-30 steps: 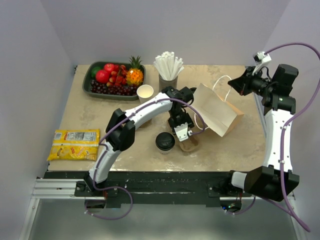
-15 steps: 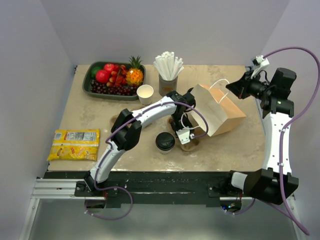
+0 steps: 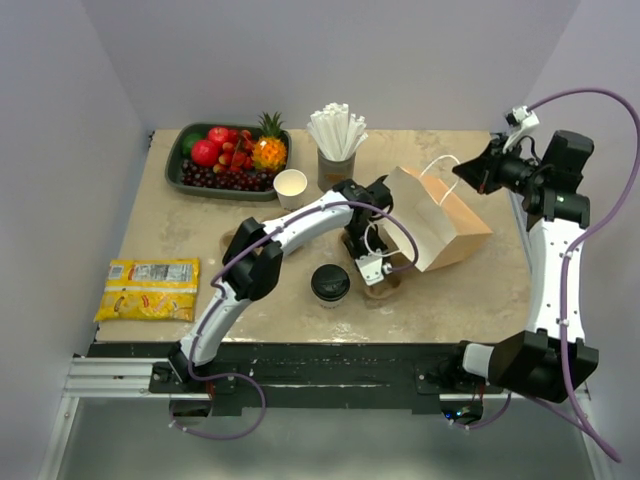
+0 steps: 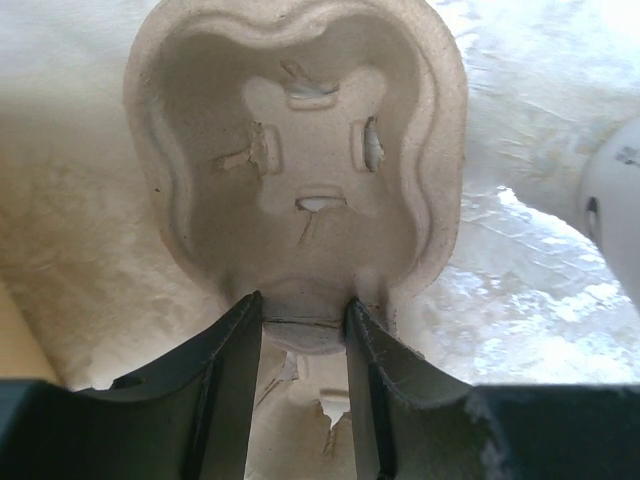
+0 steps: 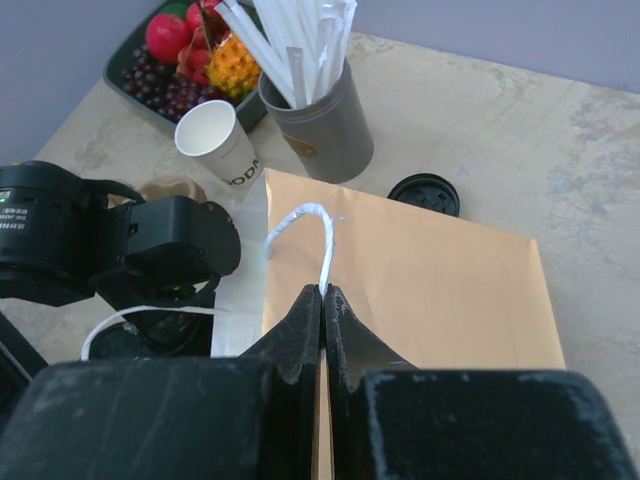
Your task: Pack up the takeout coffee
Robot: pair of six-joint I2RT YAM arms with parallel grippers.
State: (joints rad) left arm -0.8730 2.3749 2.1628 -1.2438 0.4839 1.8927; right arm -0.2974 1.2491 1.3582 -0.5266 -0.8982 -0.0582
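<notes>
The takeout coffee (image 3: 330, 284), a white cup with a black lid, stands upright near the table's front edge. Just right of it lies the brown pulp carrier (image 3: 384, 280). My left gripper (image 3: 372, 268) is shut on the carrier's middle ridge (image 4: 303, 322). One empty cup well (image 4: 300, 150) lies ahead of the fingers, and a white cup wall (image 4: 615, 215) shows at the right edge. My right gripper (image 3: 472, 172) is shut on the white handle (image 5: 325, 250) of the brown paper bag (image 3: 440, 222). It holds the bag (image 5: 430, 290) up by that handle.
A grey cup of white straws (image 3: 336, 150) and an open white cup (image 3: 290, 184) stand behind the left arm. A fruit tray (image 3: 180, 165) is at the back left, and a yellow packet (image 3: 150, 288) at the front left. A loose black lid (image 5: 425, 192) lies behind the bag.
My right gripper kept hold of the handle and barely moved. My left gripper moved slightly right, still on the carrier. The coffee has not moved.
</notes>
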